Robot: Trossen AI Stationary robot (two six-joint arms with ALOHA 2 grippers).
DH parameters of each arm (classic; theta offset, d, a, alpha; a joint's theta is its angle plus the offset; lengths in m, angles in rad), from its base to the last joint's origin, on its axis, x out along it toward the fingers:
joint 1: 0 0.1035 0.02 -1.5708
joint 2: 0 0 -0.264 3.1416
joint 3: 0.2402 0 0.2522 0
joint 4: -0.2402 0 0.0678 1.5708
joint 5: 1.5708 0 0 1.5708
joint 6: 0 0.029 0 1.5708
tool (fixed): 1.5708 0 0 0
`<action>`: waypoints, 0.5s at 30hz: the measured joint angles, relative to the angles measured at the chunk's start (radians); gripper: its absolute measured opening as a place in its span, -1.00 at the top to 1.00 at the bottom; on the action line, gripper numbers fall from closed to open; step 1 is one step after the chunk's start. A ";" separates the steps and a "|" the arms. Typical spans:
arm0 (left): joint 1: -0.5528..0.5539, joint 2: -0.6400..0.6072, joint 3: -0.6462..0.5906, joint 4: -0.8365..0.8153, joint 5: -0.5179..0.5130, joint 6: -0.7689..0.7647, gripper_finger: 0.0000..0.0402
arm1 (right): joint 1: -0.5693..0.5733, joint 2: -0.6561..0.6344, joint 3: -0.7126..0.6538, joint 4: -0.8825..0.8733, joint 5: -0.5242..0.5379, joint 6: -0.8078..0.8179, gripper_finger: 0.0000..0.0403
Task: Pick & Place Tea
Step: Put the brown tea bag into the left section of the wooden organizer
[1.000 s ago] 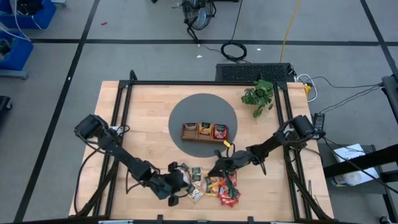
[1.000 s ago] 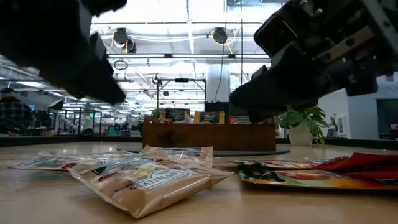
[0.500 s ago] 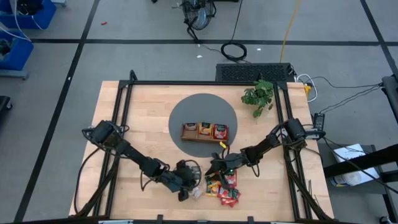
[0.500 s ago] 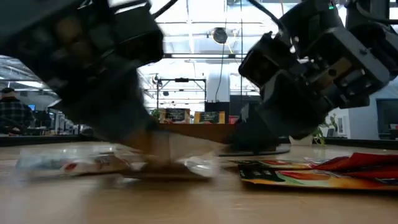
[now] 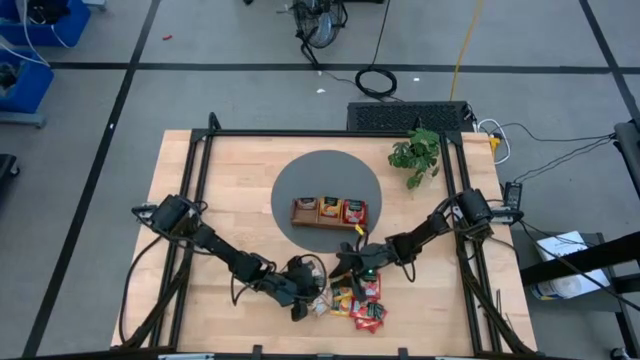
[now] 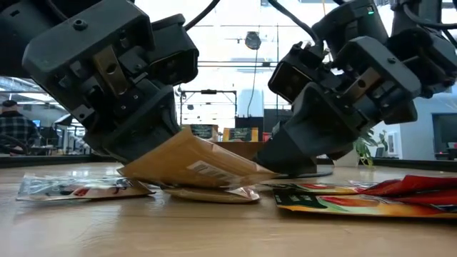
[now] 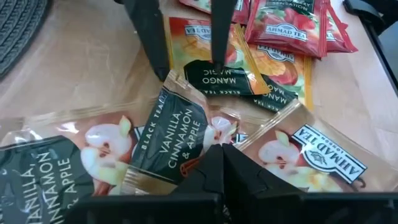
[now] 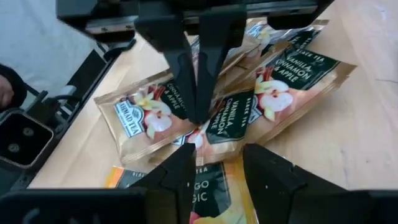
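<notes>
Several flat tea sachets lie in a heap near the table's front edge. Among them are tan vanilla-apple ones, a black-labelled mango one and red ones. My left gripper is shut on one tan vanilla-apple sachet. My right gripper stands open just above the mango sachet, facing the left gripper and touching nothing. Behind the heap, the brown three-compartment tray sits on a grey round mat. My left gripper pinches the tan sachet between its two fingers at one edge. The fingers slant down from the table's left. The sachet sits tilted, its held side raised and its lower edge resting on the sachets beneath.
A green plant stands at the table's far right. A black frame runs along the table's edges. Bare wood lies left of the mat. A person shows far off in the room behind.
My left gripper has gone down and toward the table's right onto the tan sachets. One of them, flat before, now stands tilted in its fingers. My right gripper has sunk a little toward the heap.
</notes>
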 joint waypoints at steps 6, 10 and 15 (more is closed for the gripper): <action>0.000 0.000 0.000 0.000 -0.002 0.006 0.95 | -0.006 -0.002 0.001 -0.009 -0.001 0.035 0.38; 0.000 0.001 0.000 -0.001 -0.021 0.007 0.98 | -0.007 -0.004 0.003 -0.036 0.000 0.045 0.41; 0.000 0.001 -0.001 0.000 -0.028 0.020 0.94 | -0.012 -0.004 0.003 -0.054 0.000 0.056 0.46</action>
